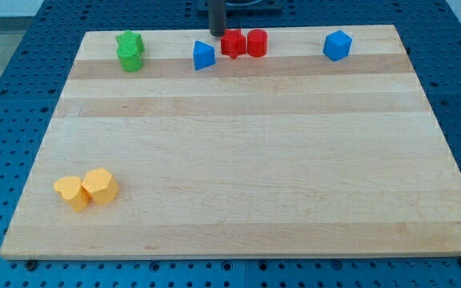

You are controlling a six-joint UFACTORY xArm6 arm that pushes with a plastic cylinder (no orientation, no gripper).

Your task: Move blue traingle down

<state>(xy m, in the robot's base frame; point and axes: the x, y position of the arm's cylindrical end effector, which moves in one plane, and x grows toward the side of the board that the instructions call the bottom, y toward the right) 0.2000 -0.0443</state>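
Observation:
The blue triangle (203, 55) lies near the top edge of the wooden board (238, 160), left of centre. My tip (216, 33) stands just above and to the right of it, a small gap away, and close to the left of a red star-like block (232, 43). A red cylinder (257, 42) touches that red block on its right.
A blue cube-like block (337, 46) sits at the top right. Two green blocks (130, 50) sit together at the top left. Two yellow blocks (86, 189) sit together at the bottom left. A blue perforated table surrounds the board.

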